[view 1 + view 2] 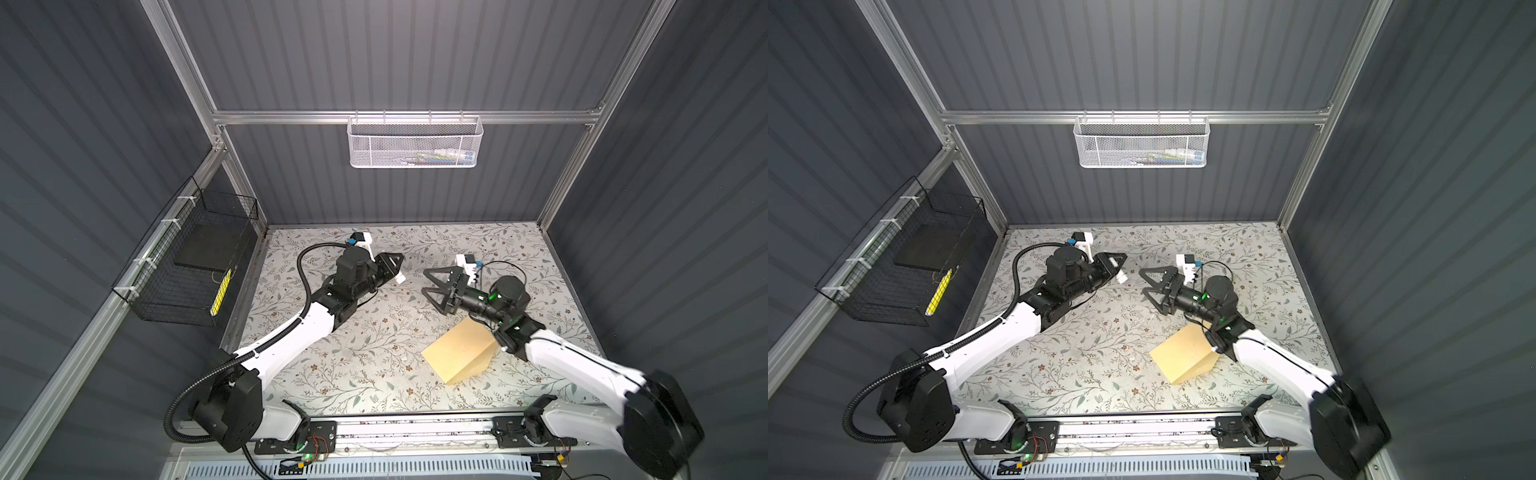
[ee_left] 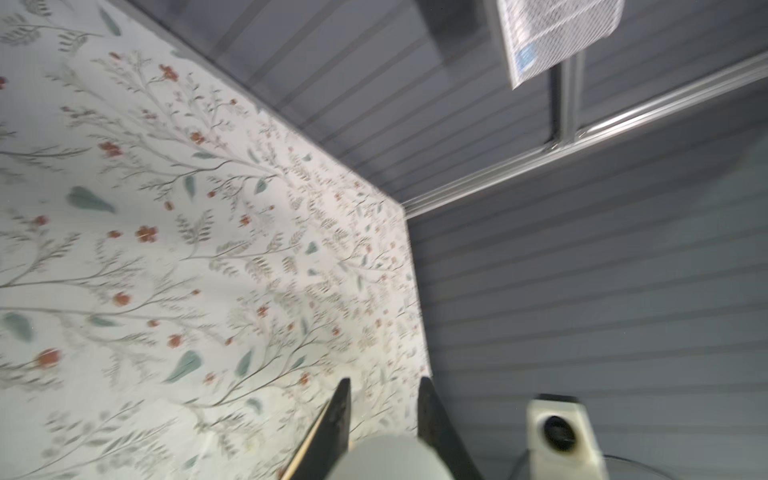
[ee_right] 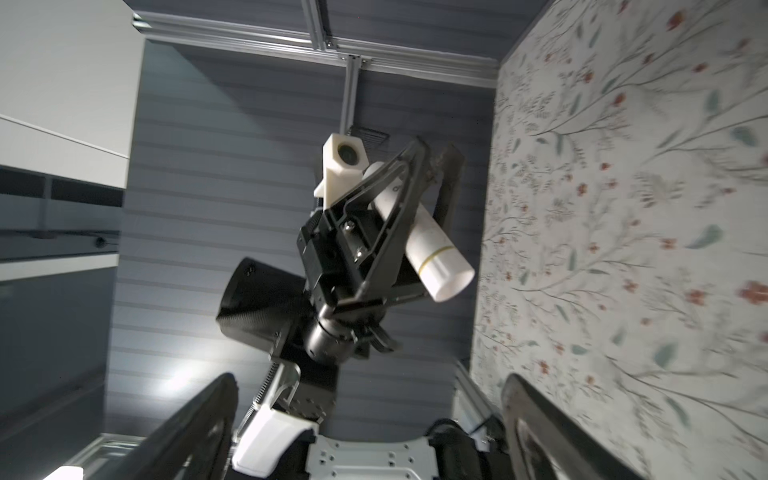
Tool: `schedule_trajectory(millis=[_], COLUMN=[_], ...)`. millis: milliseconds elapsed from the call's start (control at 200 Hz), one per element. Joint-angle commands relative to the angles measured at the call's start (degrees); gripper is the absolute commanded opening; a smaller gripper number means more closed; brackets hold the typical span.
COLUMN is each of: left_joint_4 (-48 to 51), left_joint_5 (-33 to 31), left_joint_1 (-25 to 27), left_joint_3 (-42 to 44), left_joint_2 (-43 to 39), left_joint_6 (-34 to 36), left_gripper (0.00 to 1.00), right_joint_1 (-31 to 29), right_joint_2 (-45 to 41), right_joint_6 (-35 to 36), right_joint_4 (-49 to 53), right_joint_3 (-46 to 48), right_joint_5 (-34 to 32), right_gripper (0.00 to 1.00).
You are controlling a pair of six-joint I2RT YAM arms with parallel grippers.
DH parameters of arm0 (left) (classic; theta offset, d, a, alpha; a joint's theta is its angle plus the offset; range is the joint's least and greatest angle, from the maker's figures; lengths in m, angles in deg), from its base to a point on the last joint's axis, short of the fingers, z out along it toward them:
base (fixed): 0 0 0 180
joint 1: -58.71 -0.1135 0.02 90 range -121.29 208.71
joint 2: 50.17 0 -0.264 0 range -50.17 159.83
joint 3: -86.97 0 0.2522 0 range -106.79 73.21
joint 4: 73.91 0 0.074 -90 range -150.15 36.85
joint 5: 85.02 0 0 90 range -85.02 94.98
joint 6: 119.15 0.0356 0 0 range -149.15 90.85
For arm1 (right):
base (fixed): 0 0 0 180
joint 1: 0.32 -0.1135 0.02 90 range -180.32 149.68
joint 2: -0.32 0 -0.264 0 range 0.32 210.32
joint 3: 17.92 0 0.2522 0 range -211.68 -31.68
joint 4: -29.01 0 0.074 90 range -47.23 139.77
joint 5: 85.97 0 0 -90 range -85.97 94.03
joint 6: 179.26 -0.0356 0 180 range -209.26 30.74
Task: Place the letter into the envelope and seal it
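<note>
- on the flowered bench (image 1: 353,357) (image 1: 1084,357), toward its front right part, lies the envelope (image 1: 453,353) (image 1: 1179,355), tan and turned at a slant; nothing grips it.
- along the envelope's near right edge a paler tan face slopes down to the bench, so that side looks folded or raised; i cannot tell whether the flap is shut.
- over the envelope's far right corner passes the right arm's dark wrist in both top views; whether it touches the paper i cannot tell.
- just beyond the envelope's far side, above the bench, hangs the right pincer (image 1: 424,281) (image 1: 1142,280) (image 3: 370,378), its 2 black triangular fingers spread wide with nothing between them, tips pointing left.
- farther from the envelope, up and to its left in both top views, is the left pincer (image 1: 399,268) (image 1: 1121,266) (image 2: 384,399) (image 3: 434,153), clamped on a white tube (image 1: 400,279) (image 1: 1122,277) (image 3: 436,249).
- seen from the right wrist, the tube lies crosswise between the left pincer's fingers, with a thin yellow ring near its free end.
- the 2 pincers face each other, apart, with bare bench between them.
- well beyond the envelope, on the back wall, hangs a white mesh basket (image 1: 415,141) (image 1: 1140,143); far to the envelope's left, on the side wall, hangs a black wire basket (image 1: 187,266) (image 1: 905,257).
</note>
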Motion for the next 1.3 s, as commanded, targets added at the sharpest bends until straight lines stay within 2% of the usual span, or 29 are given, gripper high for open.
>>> schedule_trajectory(millis=[0, 60, 135, 290, 370, 445, 510, 565, 625, 695, 795, 945, 1100, 1205, 1235, 1291], left_joint_4=[27.32, 35.67, 42.22, 51.85, 52.81, 51.9, 52.18, 52.06, 50.93, 50.12, 48.37, 46.82, 45.61, 45.52, 45.45, 45.0], left_joint_5=[4.23, 4.14, 2.22, -6.45, -8.8, -9.45, -11.35, -12.59, -13.06, -13.17, -13.08, -12.88, -9.38, -8.67, -8.55, -8.35], left_joint_1=[0.05, 0.45, 2.47, 8.53, 9.82, 10.03, 10.12, 10.22, 10.33, 10.35, 10.39, 10.33, 10.44, 10.41, 10.48, 10.57], left_joint_3=[-3.69, -4.42, -4.73, -8.84, -9.69, -9.4, -9.43, -9.36, -9.0, -8.98, -8.61, -8.74, -10.99, -13.8, -14.9, -17.05], left_joint_2=[1.05, 3.38, 6.78, 17.26, 21.03, 23.14, 25.32, 26.2, 26.24, 26.51, 26.02, 23.43, 19.41, 16.15, 15.32, 14.29], left_joint_6=[15.39, 19.47, 23.5, 27.24, 27.3, 27.17, 27.35, 27.15, 26.87, 26.83, 26.68, 25.9, 25.0, 24.33, 24.31, 24.37], left_gripper=[0.0, 0.0, 0.0, 0.0, 0.0, 0.01, 0.07, 0.19, 0.37, 0.46, 0.52, 0.53, 0.56, 0.59, 0.6, 0.6], right_joint_1=[-0.19, -0.01, -0.05, -0.1, -0.14, -0.27, -0.2, -0.32, -0.29, -0.34, -0.32, -0.19, -0.26, -0.2, -0.22, -0.27], right_joint_2=[-13.69, -19.33, -23.3, -22.71, -23.36, -25.0, -26.25, -27.0, -27.43, -27.38, -27.02, -27.31, -29.41, -29.75, -29.73, -29.68], right_joint_6=[17.6, 18.81, 19.18, 20.6, 20.56, 19.83, 19.25, 18.73, 18.41, 18.02, 17.52, 16.22, 14.01, 12.61, 12.27, 11.79], right_joint_4=[38.18, 47.84, 57.49, 74.31, 79.55, 82.29, 83.43, 84.36, 84.89, 84.12, 81.51, 82.9, 88.19, 90.61, 90.55, 89.28], right_joint_3=[-1.47, -1.66, -2.02, -4.54, -3.92, -2.64, -1.4, -0.14, 1.22, 2.78, 5.31, 6.5, 4.94, 5.12, 5.4, 6.26], right_joint_5=[-15.58, -20.01, -21.26, -20.79, -21.22, -21.35, -20.91, -21.08, -21.66, -21.59, -21.35, -24.33, -27.72, -28.64, -28.68, -28.61], right_gripper=[0.99, 0.99, 0.99, 0.99, 0.99, 0.99, 0.99, 0.99, 0.99, 0.99, 0.99, 0.99, 0.91, 0.8, 0.76, 0.6])
